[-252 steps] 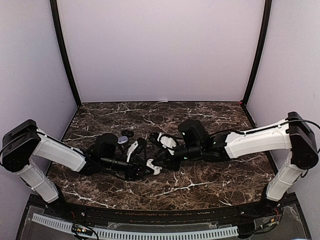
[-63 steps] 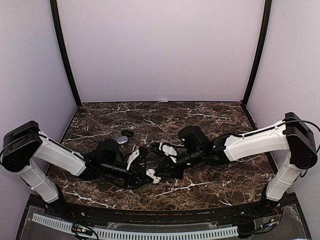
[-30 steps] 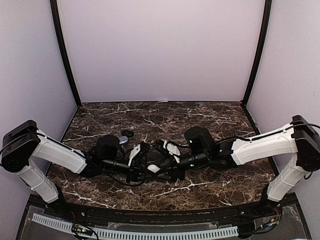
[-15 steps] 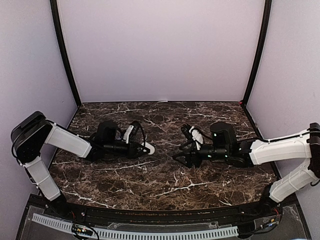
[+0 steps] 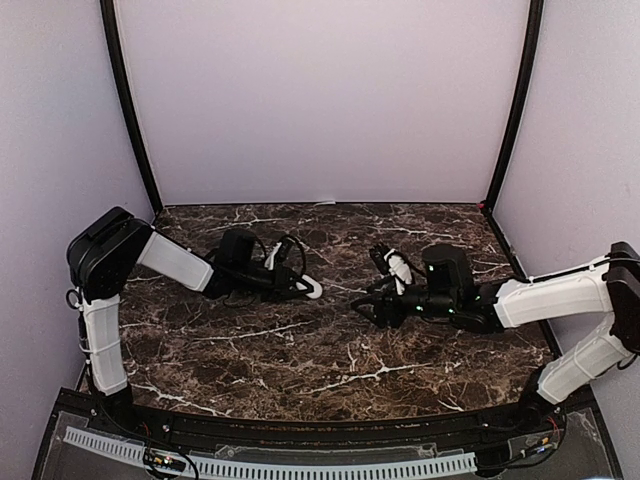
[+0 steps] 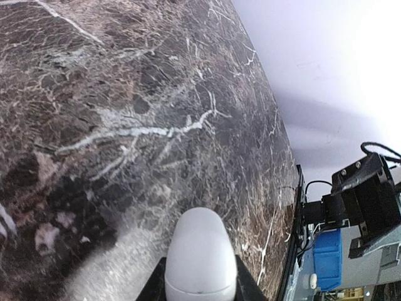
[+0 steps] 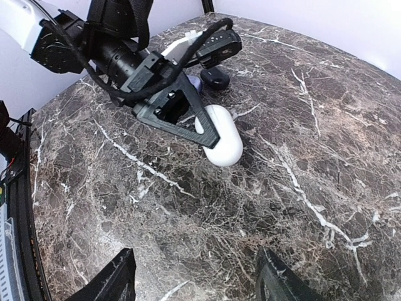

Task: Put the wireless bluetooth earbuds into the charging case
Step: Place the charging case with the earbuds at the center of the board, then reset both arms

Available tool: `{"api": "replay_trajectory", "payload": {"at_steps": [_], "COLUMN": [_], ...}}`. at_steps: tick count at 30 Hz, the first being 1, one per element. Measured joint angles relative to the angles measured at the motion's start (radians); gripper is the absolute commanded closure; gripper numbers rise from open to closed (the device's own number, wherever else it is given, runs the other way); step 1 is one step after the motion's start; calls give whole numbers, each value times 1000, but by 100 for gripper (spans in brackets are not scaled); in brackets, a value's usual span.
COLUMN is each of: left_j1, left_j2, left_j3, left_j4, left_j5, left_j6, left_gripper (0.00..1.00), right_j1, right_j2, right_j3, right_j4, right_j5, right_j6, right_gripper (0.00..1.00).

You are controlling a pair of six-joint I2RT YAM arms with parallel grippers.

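L hand (image 5: 302, 287) gripping white case (image 7: 225, 147), R hand (image 7: 197, 279) wide, empty, dark veined marble top (image 5: 300, 360), lilac walls (image 5: 320, 100)

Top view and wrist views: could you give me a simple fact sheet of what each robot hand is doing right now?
left gripper: closed on the white oval case
case lid: looks shut
right gripper: open, empty, well apart from the case
table: dark veined marble
also there: small black object on the table behind the left gripper
earbuds: none visible
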Motion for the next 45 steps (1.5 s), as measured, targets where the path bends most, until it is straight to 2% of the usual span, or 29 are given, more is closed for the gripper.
{"api": "replay_trajectory", "payload": {"at_steps": [3,5,6,8,9,12,16,22,24,28,32,36,41,45], "left_j1": [19,31,36,40,41,45,41,44,45,45,58,119,141,146], "left_j2": [74,122,144,155,155,137,83,-111,-206,-457,-742,-935,-1049,-1064], "left_j3": [64,109,129,165,177,196,176,40,-16,-140,-276,-437,-669,-753], "left_j4": [-21,-58,-73,-108,-126,-152,-212,-389,-431,-457,-400,-263,-42,111], "left_j5": [10,8,13,16,4,8,-32,-161,-206,-332,-492,-660,-899,-1080], "left_j6": [-39,-61,-72,-80,-80,-85,-71,-20,-1,57,138,215,376,542], "left_gripper": [81,75,66,38,28,11,8,7,8,8,7,7,2,1], "right_j1": [-17,-34,-42,-65,-68,-92,-120,-183,-202,-225,-251,-296,-349,-433], "right_j2": [0,-3,-6,-19,-22,-40,-64,-134,-170,-267,-394,-456,-454,-406], "right_j3": [-15,-29,-37,-58,-61,-74,-76,-77,-83,-114,-168,-222,-323,-386], "right_j4": [14,27,31,43,45,50,43,17,15,4,13,72,234,345], "right_j5": [0,0,1,0,0,-5,-3,42,74,172,345,535,659,634], "right_j6": [5,9,11,16,17,18,17,19,25,39,45,35,-76,-143], "right_gripper": [36,36,36,36,36,36,36,33,28,1,0,0,0,0]}}
